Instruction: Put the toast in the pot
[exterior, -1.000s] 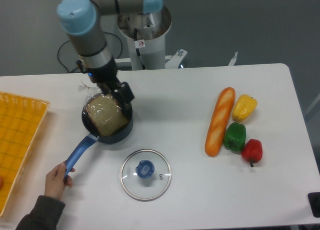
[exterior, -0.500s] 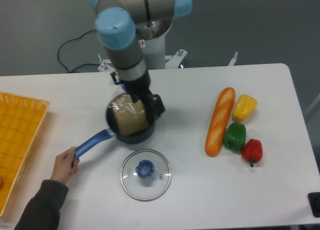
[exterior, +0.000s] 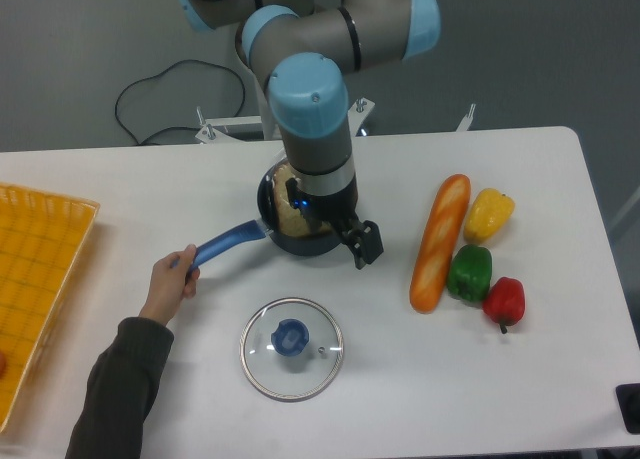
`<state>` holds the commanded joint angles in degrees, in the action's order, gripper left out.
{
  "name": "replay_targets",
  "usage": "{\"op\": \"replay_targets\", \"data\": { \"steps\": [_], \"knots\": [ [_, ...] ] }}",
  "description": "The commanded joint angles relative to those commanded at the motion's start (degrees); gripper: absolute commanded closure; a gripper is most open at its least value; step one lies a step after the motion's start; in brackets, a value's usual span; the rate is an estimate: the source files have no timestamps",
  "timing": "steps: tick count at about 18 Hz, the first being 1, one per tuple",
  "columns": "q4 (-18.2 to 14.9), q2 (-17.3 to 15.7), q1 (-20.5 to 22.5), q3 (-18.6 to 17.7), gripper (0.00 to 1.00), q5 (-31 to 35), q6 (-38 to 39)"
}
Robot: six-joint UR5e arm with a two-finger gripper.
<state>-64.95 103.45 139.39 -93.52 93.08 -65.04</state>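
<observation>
The pot (exterior: 285,241) is a small dark saucepan standing on the white table at centre. A person's hand (exterior: 170,279) holds the end of its blue handle (exterior: 228,245). The toast (exterior: 289,215) shows as a beige patch in clear plastic inside the pot's rim, mostly hidden under my arm. My gripper (exterior: 310,219) points straight down over the pot, right at the toast. My fingers show at either side of the wrist, and they are open.
A glass lid with a blue knob (exterior: 291,347) lies in front of the pot. A baguette (exterior: 438,241) lies at the right beside yellow (exterior: 488,214), green (exterior: 468,272) and red (exterior: 504,301) peppers. An orange basket (exterior: 35,279) stands at the left edge.
The hand has slid the pot to the right and a little back. My arm has moved right with it, staying over the pot.
</observation>
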Motion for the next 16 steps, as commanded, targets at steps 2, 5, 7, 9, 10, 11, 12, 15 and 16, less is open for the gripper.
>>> {"op": "replay_targets", "data": {
  "steps": [2, 5, 7, 9, 10, 11, 12, 15, 16],
  "knots": [
    [-1.4, 0.1, 0.8, 0.7, 0.0, -0.4, -1.2],
    [-5.6, 1.1, 1.4, 3.8, 0.0, -2.0, -3.4],
    [-6.9, 1.6, 1.7, 4.8, 0.0, -2.2, -3.4],
    [-7.0, 1.8, 2.0, 5.2, 0.0, -2.3, -3.5],
    [-7.0, 1.8, 2.1, 5.2, 0.0, -2.4, -3.5],
    [-7.0, 1.8, 2.5, 5.2, 0.0, -2.7, -3.5],
    [-7.1, 1.8, 2.5, 5.2, 0.0, -2.8, -3.5],
    [-7.0, 1.9, 2.5, 5.3, 0.0, -2.8, -3.5],
    [-7.0, 1.9, 2.5, 5.3, 0.0, -2.8, -3.5]
  ]
}}
